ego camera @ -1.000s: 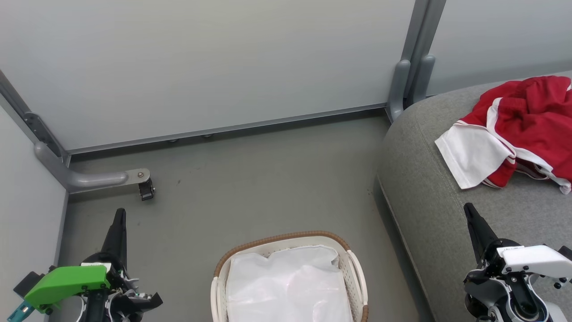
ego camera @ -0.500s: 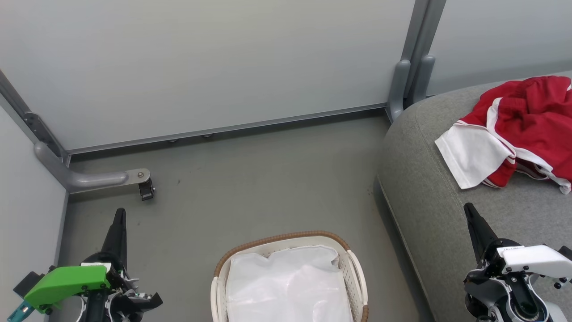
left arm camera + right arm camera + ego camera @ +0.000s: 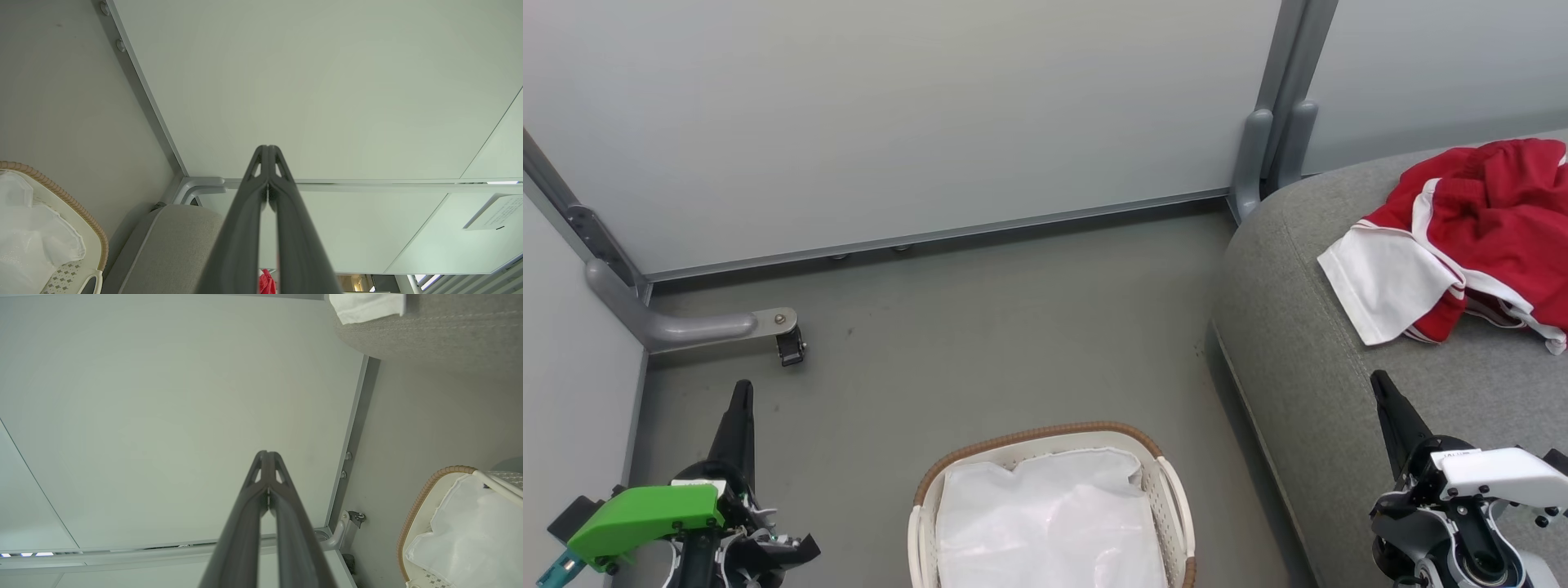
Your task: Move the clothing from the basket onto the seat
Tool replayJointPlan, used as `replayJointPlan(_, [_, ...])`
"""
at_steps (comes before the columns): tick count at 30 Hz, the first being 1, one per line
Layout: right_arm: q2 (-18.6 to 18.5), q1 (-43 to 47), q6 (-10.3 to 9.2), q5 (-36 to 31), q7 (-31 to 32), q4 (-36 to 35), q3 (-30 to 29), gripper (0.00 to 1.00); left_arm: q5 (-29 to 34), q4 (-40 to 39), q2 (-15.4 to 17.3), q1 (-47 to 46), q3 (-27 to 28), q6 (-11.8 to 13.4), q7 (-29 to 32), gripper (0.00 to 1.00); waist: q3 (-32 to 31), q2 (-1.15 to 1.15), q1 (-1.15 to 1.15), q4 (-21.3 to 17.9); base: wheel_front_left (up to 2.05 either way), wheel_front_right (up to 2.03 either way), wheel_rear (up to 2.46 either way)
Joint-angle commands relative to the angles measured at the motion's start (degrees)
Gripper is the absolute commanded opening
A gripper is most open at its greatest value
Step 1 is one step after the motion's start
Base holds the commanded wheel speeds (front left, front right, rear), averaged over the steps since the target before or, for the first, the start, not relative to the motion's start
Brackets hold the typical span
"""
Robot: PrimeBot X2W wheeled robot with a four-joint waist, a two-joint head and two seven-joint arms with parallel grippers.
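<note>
The red clothing (image 3: 1494, 220) with white trim and a white panel lies bunched on the grey seat (image 3: 1323, 376) at the right; a sliver of the clothing (image 3: 266, 282) peeks past my left fingers. The white basket (image 3: 1168, 482) with its brown rim stands on the floor at bottom centre, and inside it shows the white liner (image 3: 1045, 523). My left gripper (image 3: 741, 389) is shut and empty, low at the left over the floor. My right gripper (image 3: 1377, 380) is shut and empty, above the seat's front part, below the clothing. Each wrist view shows the basket (image 3: 61, 228) (image 3: 425, 506) at an edge.
Pale partition panels (image 3: 915, 114) close the space behind and to the left. A grey post foot with a caster (image 3: 788, 343) stands on the floor at the left, and a grey upright post (image 3: 1270, 122) rises beside the seat's corner. Grey floor (image 3: 1013, 327) lies between.
</note>
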Motion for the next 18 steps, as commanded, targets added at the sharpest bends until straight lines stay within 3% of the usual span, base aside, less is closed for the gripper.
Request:
replayJointPlan(1, [-0.3,-0.4,0.0,0.2,0.2,-0.2,-0.1,0.0,-0.2,-0.1,0.2,-0.7,0.1,-0.3,0.3,0.0,0.0,0.0,0.0,0.0,0.0,0.0,0.0])
replayJointPlan(18, [-0.2,-0.4,0.0,0.1,0.2,-0.2,-0.1,0.0,-0.2,-0.1,0.2,-0.7,0.1,-0.3,0.3,0.0,0.0,0.0,0.0,0.0,0.0,0.0,0.0])
